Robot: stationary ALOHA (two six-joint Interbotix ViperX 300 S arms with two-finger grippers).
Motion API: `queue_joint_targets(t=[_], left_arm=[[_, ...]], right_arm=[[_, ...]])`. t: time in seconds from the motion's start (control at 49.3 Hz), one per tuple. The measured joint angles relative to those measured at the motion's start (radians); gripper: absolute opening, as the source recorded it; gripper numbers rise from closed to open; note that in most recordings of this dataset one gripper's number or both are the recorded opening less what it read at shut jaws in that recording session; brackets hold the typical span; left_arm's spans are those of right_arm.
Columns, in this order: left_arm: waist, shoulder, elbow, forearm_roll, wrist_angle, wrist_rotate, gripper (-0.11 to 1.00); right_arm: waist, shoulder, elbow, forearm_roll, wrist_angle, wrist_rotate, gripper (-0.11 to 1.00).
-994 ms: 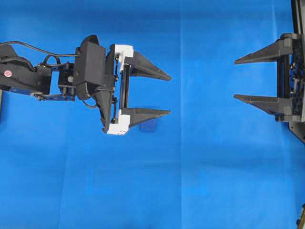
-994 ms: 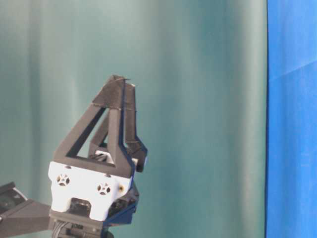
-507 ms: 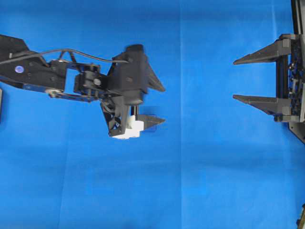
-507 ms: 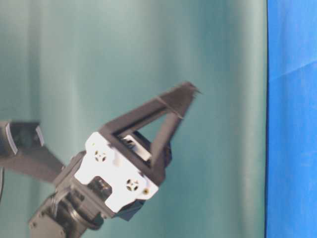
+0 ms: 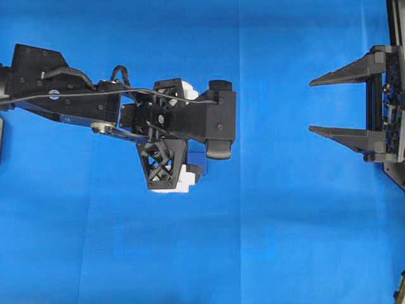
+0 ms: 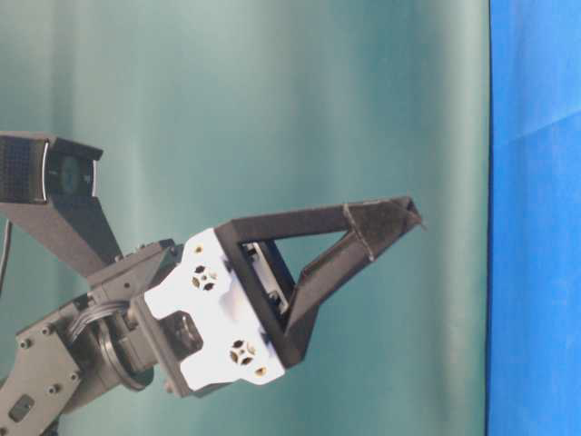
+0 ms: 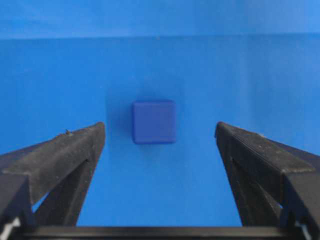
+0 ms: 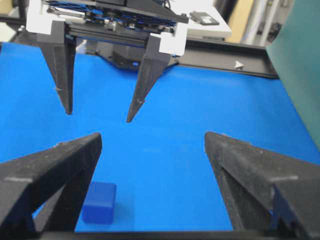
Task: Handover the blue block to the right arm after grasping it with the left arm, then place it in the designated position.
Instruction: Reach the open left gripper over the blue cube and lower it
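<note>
Tipping nose-down, the left hand [image 7: 159,142] hung wide open and empty above the blue block [image 7: 154,121] on the desk [image 5: 285,221]. Grasp pending: descend, then close. Right hand [image 5: 311,106] waited open.

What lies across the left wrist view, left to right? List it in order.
Left finger of the left end effector → blue block, lying on the blue cloth apart from both fingers → right finger. The fingers stand wide open around the block.
</note>
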Motion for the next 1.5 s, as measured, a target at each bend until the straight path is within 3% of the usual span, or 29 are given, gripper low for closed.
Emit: queue_joint_targets(t=[1.5], left_arm=[[-0.002,0.000,0.000,0.000,0.005,-0.008,0.89]], right_arm=[[0.002,0.015,0.000,0.000,0.000,0.000,0.96]])
